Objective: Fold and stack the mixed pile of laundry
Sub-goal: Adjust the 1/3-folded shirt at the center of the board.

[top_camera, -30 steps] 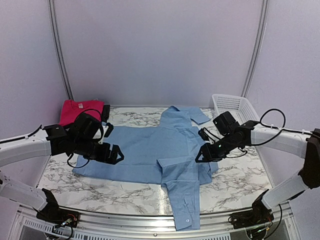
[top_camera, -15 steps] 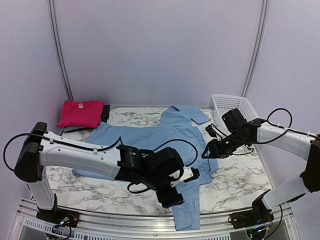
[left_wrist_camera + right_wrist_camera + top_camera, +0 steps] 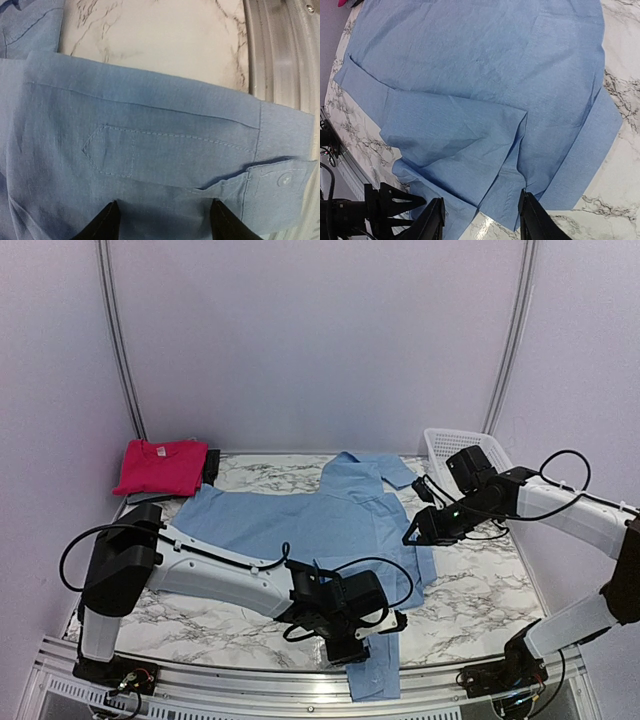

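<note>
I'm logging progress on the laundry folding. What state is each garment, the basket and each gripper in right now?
Light blue shirt: spread flat, unfolded.
Sleeve: laid out toward the near edge.
Pink-red T-shirt: folded, far-left corner.
Dark piece: beside the T-shirt, shape unclear.
White basket: upright, far-right corner.
Left gripper: open, low over the sleeve.
Right gripper: open, above the shirt, holding nothing.

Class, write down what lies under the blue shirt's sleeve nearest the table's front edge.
The sleeve lies flat on the marble table, and its cuff overhangs the metal rail at the edge. Anything directly beneath the cloth is covered and cannot be seen.
</note>
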Tool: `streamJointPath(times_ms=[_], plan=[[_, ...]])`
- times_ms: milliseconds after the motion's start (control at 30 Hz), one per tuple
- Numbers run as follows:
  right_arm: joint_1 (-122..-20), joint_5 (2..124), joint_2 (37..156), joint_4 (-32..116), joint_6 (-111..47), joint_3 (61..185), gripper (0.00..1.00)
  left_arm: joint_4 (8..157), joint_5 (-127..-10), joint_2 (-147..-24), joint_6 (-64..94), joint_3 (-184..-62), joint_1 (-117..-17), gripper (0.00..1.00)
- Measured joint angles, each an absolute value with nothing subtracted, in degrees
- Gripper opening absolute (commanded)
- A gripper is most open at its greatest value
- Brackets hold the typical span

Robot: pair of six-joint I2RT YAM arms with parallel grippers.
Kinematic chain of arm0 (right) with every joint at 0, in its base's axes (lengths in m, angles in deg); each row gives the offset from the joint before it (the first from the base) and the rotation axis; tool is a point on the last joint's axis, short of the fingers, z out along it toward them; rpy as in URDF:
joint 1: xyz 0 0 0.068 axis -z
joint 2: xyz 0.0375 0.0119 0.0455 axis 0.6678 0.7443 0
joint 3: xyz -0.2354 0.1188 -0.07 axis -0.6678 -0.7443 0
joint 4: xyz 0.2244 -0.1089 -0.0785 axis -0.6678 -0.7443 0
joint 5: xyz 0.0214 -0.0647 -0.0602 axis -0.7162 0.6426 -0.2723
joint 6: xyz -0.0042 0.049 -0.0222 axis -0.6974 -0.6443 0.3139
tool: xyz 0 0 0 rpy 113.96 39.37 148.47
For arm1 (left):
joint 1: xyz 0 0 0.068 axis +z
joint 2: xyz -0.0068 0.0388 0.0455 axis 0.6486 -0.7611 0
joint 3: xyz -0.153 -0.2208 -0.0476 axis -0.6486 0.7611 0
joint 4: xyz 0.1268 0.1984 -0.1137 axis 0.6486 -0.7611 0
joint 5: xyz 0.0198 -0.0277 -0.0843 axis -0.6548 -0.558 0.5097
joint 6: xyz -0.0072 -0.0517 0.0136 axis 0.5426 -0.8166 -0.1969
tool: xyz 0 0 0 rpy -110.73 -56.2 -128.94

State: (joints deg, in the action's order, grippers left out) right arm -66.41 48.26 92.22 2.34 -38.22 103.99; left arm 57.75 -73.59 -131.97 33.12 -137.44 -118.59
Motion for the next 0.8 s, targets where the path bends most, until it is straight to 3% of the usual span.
streamJointPath(times_ms=[267, 567, 800], plan=[[-66.4, 47.9, 92.2, 2.2, -37.4, 104.2, 0.46, 59.7, -78.4, -132.1, 35.9, -136.1, -119.8, 0.0], [-66.4, 45.8, 92.2, 3.2, -36.2, 106.7, 0.46, 58.0, -68.5, -122.2, 31.7, -134.0, -114.6, 0.0], [-66.4, 43.6, 92.5, 5.9, -35.2, 108.3, 0.48, 62.8, -56.8, -111.4, 25.1, -130.7, -98.1, 0.0]])
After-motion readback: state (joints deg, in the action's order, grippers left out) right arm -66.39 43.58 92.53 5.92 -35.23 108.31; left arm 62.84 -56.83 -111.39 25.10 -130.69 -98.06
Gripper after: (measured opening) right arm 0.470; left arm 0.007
